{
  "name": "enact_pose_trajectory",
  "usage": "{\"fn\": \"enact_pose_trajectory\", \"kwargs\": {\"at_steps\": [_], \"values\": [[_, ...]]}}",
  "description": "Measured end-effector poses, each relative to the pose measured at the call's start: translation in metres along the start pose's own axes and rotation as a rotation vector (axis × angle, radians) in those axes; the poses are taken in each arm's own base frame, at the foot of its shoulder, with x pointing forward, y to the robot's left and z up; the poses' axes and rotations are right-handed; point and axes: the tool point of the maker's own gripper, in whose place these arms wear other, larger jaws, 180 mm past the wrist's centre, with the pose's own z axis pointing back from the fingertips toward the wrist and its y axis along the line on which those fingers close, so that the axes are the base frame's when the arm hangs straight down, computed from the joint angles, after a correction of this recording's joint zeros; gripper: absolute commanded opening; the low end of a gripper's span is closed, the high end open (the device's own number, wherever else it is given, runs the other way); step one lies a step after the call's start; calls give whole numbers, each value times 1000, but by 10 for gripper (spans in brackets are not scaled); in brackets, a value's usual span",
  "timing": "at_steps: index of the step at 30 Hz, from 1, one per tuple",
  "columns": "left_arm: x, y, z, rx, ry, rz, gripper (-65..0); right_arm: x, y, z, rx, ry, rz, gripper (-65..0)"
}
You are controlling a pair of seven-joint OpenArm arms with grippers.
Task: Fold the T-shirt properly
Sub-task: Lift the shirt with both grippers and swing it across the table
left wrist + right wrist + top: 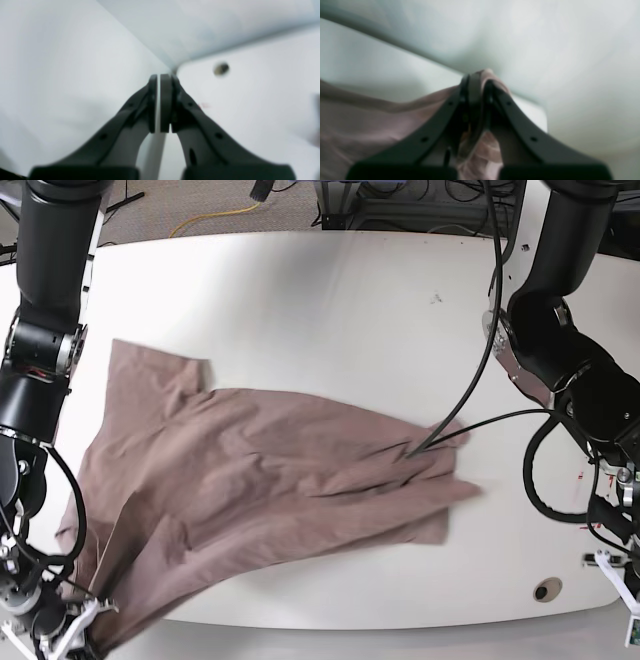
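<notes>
The pinkish-brown T-shirt (250,490) lies spread and wrinkled on the white table (330,310), one sleeve at the far left and a narrow end pointing right. Its lower left corner is held up in the air. My right gripper (477,82) is shut on a bunch of that fabric (370,125); in the base view it sits at the bottom left (88,620). My left gripper (159,77) is shut with only a hairline gap and holds nothing. It hovers at the table's front right corner, away from the shirt.
A small round hole (547,589) in the table sits near the front right corner and shows in the left wrist view (221,68). A black cable (470,395) from my left arm hangs over the shirt's right end. The table's front edge is close to both grippers.
</notes>
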Motion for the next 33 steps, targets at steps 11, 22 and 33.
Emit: {"fn": "enact_pose_trajectory", "kwargs": {"at_steps": [11,22,33], "values": [[17,30,9,82,39,-92,-646,47,-3,7,-13,-43,80,-650],[-61,-4,6,-9,190,-97,-646,42,9,0,14,-37,77,-650],[-115,30,11,13,262,-69,-646,123,76,-6,136,-163,210,-650]]}}
